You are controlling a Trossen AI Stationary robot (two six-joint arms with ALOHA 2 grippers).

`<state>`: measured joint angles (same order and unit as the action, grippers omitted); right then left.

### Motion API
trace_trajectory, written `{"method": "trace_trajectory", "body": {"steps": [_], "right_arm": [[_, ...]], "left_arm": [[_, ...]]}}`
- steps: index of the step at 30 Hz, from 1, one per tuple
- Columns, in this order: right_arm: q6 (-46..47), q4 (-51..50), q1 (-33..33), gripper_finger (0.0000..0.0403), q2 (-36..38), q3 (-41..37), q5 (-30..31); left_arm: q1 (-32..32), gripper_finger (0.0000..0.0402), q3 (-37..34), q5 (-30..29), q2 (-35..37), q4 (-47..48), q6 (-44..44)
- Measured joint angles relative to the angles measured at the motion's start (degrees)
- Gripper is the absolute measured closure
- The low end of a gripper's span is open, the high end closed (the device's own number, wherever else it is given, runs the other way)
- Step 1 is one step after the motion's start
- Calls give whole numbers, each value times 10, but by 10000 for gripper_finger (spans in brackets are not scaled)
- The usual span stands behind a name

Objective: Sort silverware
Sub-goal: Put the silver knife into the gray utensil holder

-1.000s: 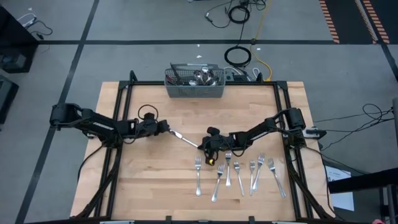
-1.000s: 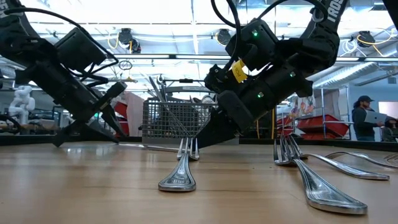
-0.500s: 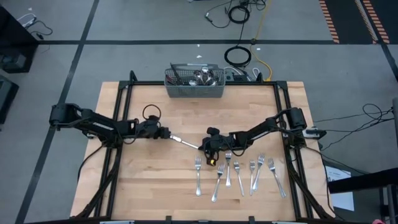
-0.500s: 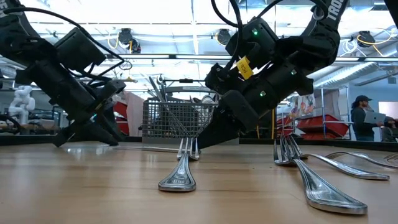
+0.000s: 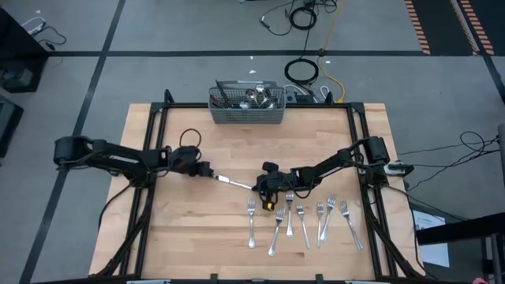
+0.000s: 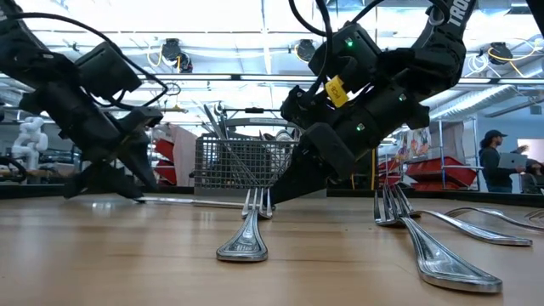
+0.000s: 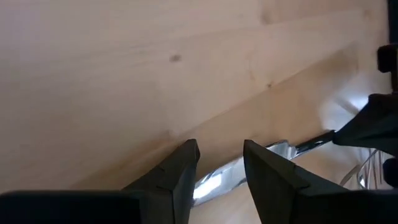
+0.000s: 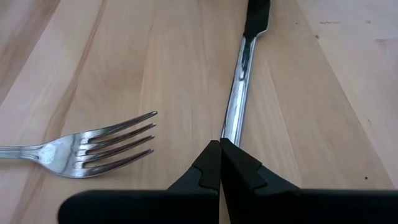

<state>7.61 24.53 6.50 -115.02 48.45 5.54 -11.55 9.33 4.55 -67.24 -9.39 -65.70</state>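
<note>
- Seven shiny silver metal forks point(image 5: 301, 219) in a loose row on the tabletop, flat, tines toward the far edge.
- One slim silver metal piece point(image 5: 233, 182) flat, slanted, left of the row.
- More silverware point(image 5: 254, 96) upright, crowded at the far edge.

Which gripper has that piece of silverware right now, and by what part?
The right gripper is shut on one end of the utensil. The left gripper stands open around its other end, not clamping it.

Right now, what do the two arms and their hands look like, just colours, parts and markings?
Both arms are dark, nearly black, jointed links with black cables looping off them. The left hand ends in two dark, wedge-shaped fingers. The right hand has the same dark, pointed fingers; a yellow tag and small green lights sit on its wrist.
</note>
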Motion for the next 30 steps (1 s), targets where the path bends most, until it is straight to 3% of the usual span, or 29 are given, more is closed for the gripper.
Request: {"method": "trace_trajectory", "body": {"steps": [9, 23, 30], "right_arm": [[-13, 0, 0, 403, 0, 0, 0], [-21, 4, 0, 403, 0, -1, 1], [-28, 4, 0, 403, 0, -1, 2]], "left_arm": [[-24, 256, 0, 22, 120, 169, 2], [9, 255, -3, 5, 48, 67, -39], [38, 255, -26, 8, 55, 52, -74]]}}
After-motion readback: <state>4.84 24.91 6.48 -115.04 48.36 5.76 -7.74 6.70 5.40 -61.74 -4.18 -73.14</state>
